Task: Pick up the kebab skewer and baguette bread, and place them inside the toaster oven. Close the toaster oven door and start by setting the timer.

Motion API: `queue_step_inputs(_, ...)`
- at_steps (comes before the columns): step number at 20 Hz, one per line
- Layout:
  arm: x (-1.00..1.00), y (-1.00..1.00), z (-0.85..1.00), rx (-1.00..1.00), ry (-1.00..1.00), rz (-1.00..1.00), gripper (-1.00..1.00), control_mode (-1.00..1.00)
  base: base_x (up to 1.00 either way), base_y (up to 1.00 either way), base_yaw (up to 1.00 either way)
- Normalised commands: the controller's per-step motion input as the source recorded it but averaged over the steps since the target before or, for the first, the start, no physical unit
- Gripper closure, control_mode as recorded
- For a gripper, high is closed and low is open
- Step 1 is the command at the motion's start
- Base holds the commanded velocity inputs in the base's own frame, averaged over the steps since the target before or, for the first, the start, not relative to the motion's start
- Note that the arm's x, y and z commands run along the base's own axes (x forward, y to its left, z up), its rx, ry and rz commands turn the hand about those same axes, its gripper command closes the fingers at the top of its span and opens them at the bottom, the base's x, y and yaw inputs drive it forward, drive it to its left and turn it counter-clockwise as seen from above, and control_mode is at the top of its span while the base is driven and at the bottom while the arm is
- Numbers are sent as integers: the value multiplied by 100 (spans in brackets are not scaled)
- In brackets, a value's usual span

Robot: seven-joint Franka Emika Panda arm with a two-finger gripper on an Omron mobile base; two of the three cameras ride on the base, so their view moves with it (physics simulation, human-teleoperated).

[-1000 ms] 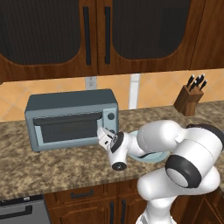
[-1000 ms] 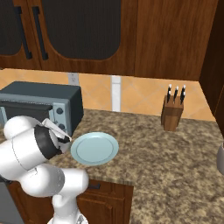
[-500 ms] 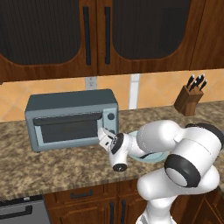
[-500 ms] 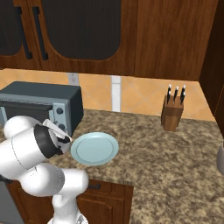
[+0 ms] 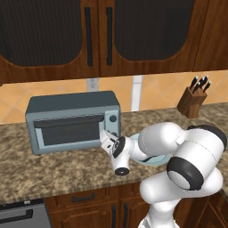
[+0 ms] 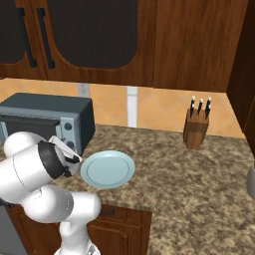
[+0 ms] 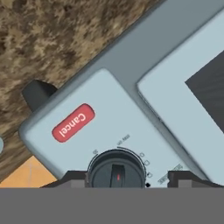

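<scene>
So the fingers (image 7: 118,177) sit one on each side of a round dark knob (image 7: 116,169) on the toaster oven (image 5: 73,120), and honestly I can't tell if they're actually pinching it or just parked around it with a bit of gap. The tips are at the very bottom of the hand view, and the knob has a small red mark on its ridge. Right next to the knob on the same pale panel there's a red "Cancel" button (image 7: 73,122), and one dark oven foot (image 7: 37,92) pokes out over the speckled brown tabletop (image 5: 53,167). The toaster oven door (image 5: 70,132) is shut, dark glass window facing out. From the base views the oven sits toward the left of the tabletop, against the orange-tan backsplash, a light blue plate (image 6: 107,169) lies just to its right, and a wooden knife block (image 6: 195,129) stands well apart, further right, under the dark wood cabinets (image 5: 102,35).
</scene>
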Motion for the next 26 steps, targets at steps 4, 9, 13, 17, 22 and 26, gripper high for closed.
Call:
queue_step_inputs(4,-5,-8,-37,20,0,-1,100,-100,0,0,0)
queue_step_inputs(9,-25,-9,-33,20,-3,0,100,-100,0,0,0)
queue_step_inputs(13,-20,-1,-47,17,0,0,100,-100,0,0,0)
queue_step_inputs(17,-2,0,-41,16,0,0,100,-100,0,0,0)
queue_step_inputs(22,0,0,-23,23,0,-3,100,-100,0,0,0)
queue_step_inputs(26,4,0,-6,27,0,-7,100,-100,0,0,0)
